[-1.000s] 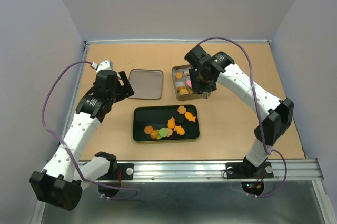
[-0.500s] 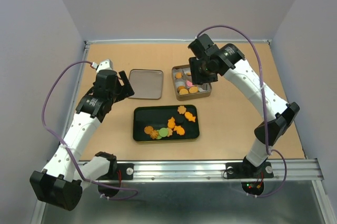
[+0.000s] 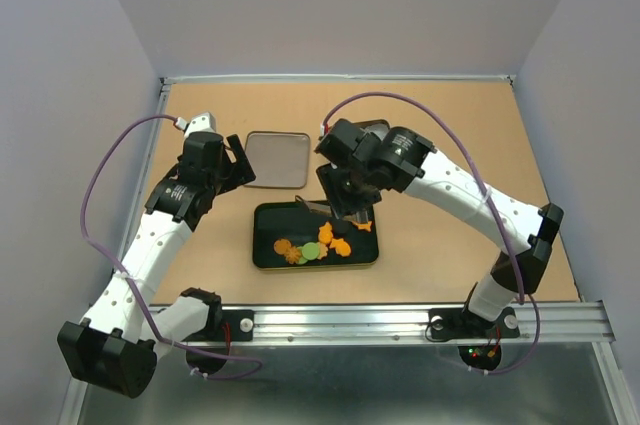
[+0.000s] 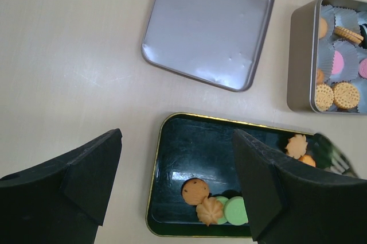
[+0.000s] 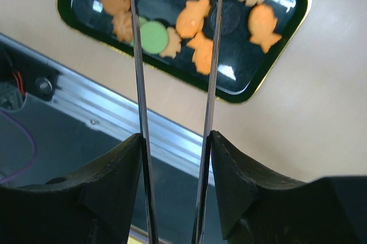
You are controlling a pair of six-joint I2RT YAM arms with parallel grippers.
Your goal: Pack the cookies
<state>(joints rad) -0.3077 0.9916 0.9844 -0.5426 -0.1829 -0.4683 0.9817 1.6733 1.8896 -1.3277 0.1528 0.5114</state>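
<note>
Right arm point(image 3: 450, 180) is out over the black tray point(image 3: 272, 225), and the right jaws are pinching a pair of thin metal tongs point(image 5: 139, 77). One blade lies flat against each finger, and the two blades stand apart with nothing between them. Below the blades the cookies point(image 5: 193, 17) lie loose in the tray: a green round, a speckled brown round, orange fish and flower shapes, and one dark one. More cookies sit in white paper cups point(image 4: 347, 46) inside the open tin point(image 4: 299, 60), pinks and waffled browns among them. On the other side, the left arm point(image 3: 150, 235) hovers above the surface point(image 3: 420, 245) near the lid point(image 3: 277, 158), which lies flat, apart from both tin and tray. The left jaws are spread wide and hold nothing.
</note>
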